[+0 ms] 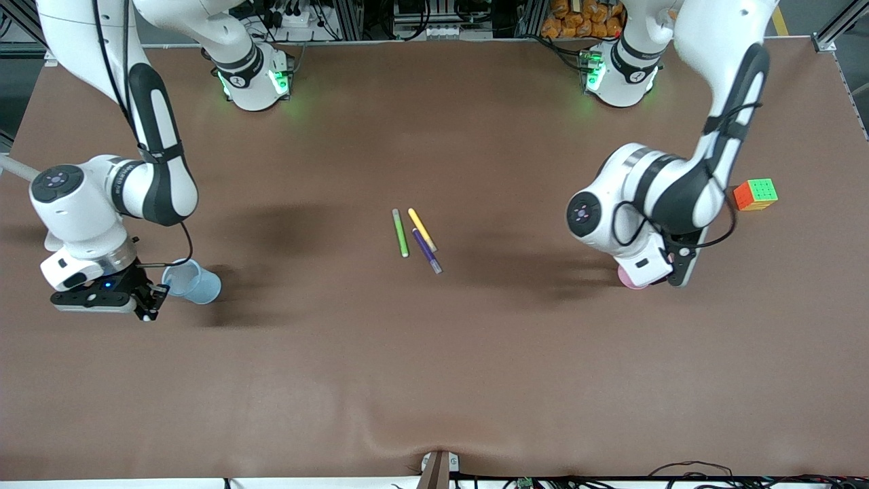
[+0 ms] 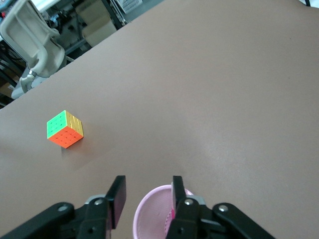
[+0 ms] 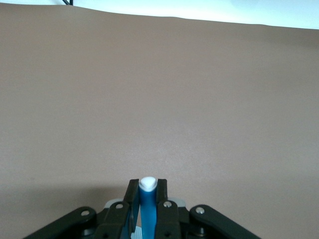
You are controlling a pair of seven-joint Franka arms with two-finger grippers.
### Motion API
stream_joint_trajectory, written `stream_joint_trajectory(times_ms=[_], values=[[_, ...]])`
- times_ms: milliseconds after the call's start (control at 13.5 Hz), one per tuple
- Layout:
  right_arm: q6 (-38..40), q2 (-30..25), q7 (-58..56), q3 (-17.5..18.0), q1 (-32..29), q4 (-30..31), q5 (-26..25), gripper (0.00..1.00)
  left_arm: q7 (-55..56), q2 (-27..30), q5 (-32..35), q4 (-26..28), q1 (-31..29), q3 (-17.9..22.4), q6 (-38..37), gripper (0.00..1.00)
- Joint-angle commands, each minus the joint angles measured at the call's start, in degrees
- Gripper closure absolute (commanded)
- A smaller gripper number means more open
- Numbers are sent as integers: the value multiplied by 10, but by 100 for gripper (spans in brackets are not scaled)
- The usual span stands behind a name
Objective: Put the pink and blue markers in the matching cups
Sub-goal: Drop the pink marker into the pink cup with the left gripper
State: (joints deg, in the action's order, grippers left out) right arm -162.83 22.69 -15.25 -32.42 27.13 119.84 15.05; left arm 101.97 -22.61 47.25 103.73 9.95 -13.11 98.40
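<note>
My left gripper (image 2: 147, 195) hangs open right over the pale pink cup (image 2: 149, 219), one finger above its rim and the other outside it. The pink marker (image 2: 172, 215) shows as a magenta strip inside that cup, beside one finger. In the front view the pink cup (image 1: 628, 280) peeks out from under the left hand. My right gripper (image 3: 147, 185) is shut on the blue marker (image 3: 147, 209), whose white tip sticks out between the fingers. In the front view that gripper (image 1: 151, 304) is low beside the upright light blue cup (image 1: 195, 281), with the blue marker hidden there.
Green (image 1: 400, 233), yellow (image 1: 422, 229) and purple (image 1: 427, 251) markers lie together at the table's middle. A colourful puzzle cube (image 1: 755, 194) sits toward the left arm's end, also seen as the cube (image 2: 65, 129) in the left wrist view.
</note>
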Motion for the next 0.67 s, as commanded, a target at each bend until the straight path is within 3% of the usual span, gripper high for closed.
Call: stream_joint_trajectory(times_ms=[0,222,296,370,591], values=[[-15,-27,-3,3,6,36,14,100,-61,33,-54,-6,-16,-8,0,48],[-14,-26,-3,3,15,43,33,100,-132,59,-113,-21,-38,-9,2,47],[-13,-26,-3,3,16,44,34,71,-168,74,-140,-25,-44,-11,3,47],[-13,-25,-3,3,16,44,34,2,-214,90,-170,-27,-54,-10,4,47],[-8,-24,-4,3,15,38,34,0,-325,135,-243,-28,-84,-10,4,46]])
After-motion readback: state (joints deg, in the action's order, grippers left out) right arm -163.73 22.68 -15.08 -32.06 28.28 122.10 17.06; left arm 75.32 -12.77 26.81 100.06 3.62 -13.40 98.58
